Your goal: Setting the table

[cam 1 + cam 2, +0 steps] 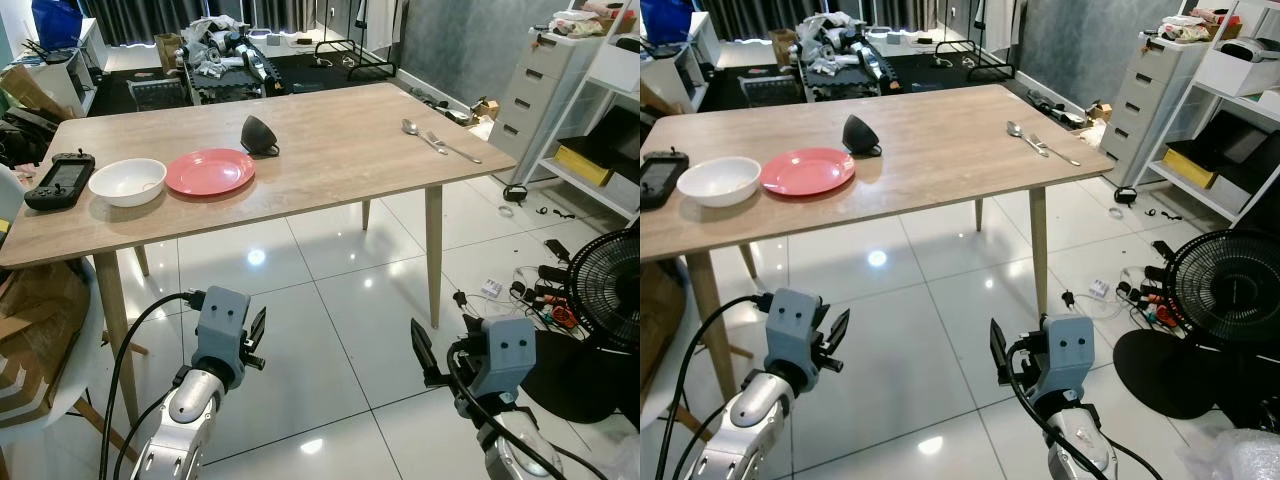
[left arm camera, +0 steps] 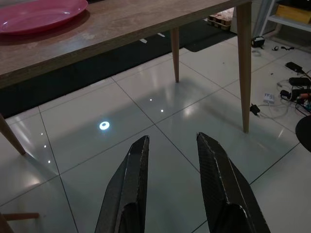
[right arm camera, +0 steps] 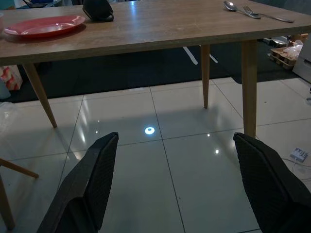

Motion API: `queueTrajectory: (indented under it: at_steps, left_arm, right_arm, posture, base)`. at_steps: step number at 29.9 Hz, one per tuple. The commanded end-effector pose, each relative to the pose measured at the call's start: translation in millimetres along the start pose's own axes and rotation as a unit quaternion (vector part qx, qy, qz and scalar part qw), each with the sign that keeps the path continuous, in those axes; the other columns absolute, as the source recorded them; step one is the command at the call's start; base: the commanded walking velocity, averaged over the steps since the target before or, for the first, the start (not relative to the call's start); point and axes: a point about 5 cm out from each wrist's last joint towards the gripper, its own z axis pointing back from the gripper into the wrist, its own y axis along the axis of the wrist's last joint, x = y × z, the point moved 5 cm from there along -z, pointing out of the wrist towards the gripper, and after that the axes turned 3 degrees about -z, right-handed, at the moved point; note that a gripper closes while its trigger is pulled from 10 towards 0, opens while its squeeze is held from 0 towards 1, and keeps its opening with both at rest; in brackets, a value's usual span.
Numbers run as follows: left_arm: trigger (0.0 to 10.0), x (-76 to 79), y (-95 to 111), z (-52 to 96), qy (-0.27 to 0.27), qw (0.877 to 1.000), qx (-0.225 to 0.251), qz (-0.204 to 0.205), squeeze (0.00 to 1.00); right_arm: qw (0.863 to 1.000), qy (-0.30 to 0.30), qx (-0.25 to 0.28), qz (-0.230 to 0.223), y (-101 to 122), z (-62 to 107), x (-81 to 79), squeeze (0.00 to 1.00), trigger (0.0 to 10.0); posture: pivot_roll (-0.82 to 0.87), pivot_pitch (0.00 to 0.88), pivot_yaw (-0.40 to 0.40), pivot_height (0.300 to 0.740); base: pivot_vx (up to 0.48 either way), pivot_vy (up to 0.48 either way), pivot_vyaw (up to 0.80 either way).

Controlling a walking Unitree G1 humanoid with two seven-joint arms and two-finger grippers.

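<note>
On the wooden table point(image 1: 330, 160) a white bowl point(image 1: 128, 181) stands beside a red plate point(image 1: 210, 171), near the left end. Behind the plate a dark cup point(image 1: 258, 135) lies tipped on its side. At the far right end a spoon point(image 1: 412, 128) and a fork point(image 1: 452, 147) rest side by side. My left gripper point(image 2: 172, 137) hangs low over the floor tiles in front of the table, open and empty. Also low and short of the table, my right gripper point(image 3: 176, 136) has its fingers spread wide with nothing between them.
A black handheld game console point(image 1: 60, 180) lies at the table's left edge. To the left is a white chair with cardboard point(image 1: 40, 330). On the right are a black floor fan point(image 1: 605, 290), floor cables point(image 1: 540, 290) and a drawer unit point(image 1: 535, 85). Glossy tiles lie between me and the table.
</note>
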Motion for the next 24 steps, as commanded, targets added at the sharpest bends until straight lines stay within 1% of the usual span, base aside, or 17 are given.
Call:
queueTrajectory:
  at_steps: [1, 24]
  left_arm:
    - [10.0, 0.4, -9.7, 3.2, -0.001, 1.0, -0.019, -0.003, 0.0]
    - [10.0, 1.1, -11.0, 3.8, -0.001, 1.0, -0.02, -0.002, 0.0]
  right_arm:
    - [1.0, -0.005, -0.011, 0.005, -6.1, 3.5, 2.1, 0.0, 10.0]
    - [1.0, -0.006, -0.011, 0.004, -6.8, 4.9, 2.0, 0.0, 10.0]
  posture:
    - [-0.04, 0.082, 0.108, 0.74]
    - [-0.04, 0.085, 0.108, 0.74]
  base:
    - [0.0, 0.0, 0.0]
    - [0.0, 0.0, 0.0]
